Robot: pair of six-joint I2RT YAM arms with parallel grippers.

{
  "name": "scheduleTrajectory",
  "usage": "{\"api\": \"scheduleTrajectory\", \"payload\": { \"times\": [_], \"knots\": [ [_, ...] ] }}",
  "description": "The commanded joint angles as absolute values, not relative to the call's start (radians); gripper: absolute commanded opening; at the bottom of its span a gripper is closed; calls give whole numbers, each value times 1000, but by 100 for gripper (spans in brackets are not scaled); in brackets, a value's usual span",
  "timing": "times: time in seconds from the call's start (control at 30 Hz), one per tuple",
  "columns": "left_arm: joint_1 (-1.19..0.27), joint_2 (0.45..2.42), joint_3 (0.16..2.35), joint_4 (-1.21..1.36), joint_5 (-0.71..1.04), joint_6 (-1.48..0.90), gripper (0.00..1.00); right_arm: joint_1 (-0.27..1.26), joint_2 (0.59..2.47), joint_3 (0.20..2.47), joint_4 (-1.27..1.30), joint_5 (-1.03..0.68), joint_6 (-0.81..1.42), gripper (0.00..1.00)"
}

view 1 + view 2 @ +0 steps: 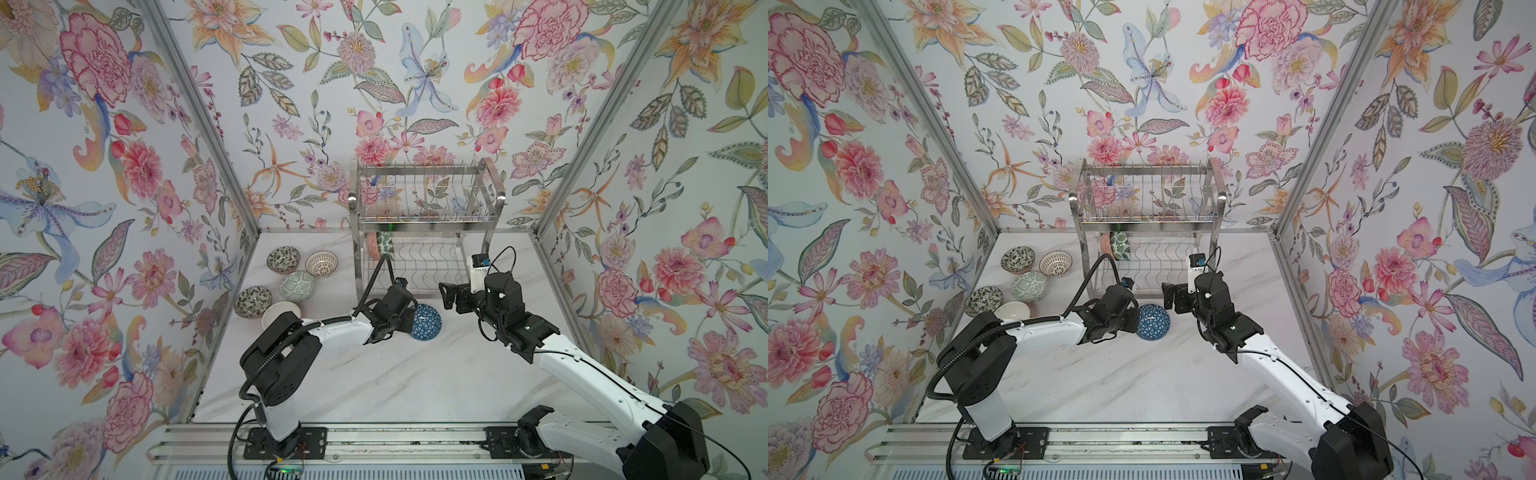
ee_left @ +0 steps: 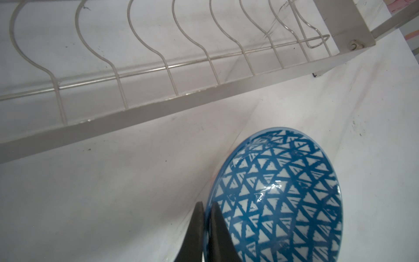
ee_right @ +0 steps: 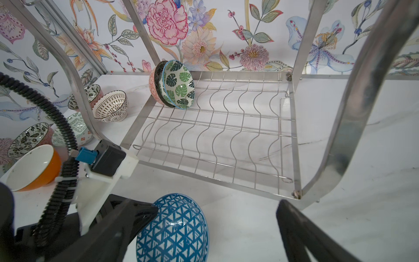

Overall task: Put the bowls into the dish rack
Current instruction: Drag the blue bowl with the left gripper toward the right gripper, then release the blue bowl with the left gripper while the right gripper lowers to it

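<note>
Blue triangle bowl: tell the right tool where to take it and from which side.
Pinch the thin rim of the blue triangle bowl, one finger inside, one outside, opposite the left tool, which clamps the rim. Come from the right, where the open right tool hovers. The bowl stands tipped on edge, so that rim looks exposed; its rounded wall would probably slip.

free: rack (image 3: 215, 179) lower tier right of two leaning bowls (image 3: 179, 86) | obstacle: blue bowl (image 3: 174, 229) on counter (image 1: 374, 374) before rack front | side frame (image 3: 353, 102) right
</note>
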State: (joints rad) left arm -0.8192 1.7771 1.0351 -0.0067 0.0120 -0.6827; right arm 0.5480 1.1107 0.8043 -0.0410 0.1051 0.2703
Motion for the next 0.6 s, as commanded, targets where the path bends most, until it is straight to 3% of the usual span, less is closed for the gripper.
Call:
{"api": "scheduleTrajectory", "payload": {
  "times": [0.0,0.2,0.37,0.57],
  "knots": [
    [-830,1784,1069,-19,-9,-660,22,543,1101,789,-40,75,283,99],
    [-828,1763,1083,-71,-51,-626,39,542,1113,788,-24,57,294,99],
    [-829,1719,1102,-126,-118,-571,45,541,1127,788,-20,39,304,99],
    [-827,1710,1198,-305,-318,-551,51,543,1138,773,-6,3,328,99]
  ]
}}
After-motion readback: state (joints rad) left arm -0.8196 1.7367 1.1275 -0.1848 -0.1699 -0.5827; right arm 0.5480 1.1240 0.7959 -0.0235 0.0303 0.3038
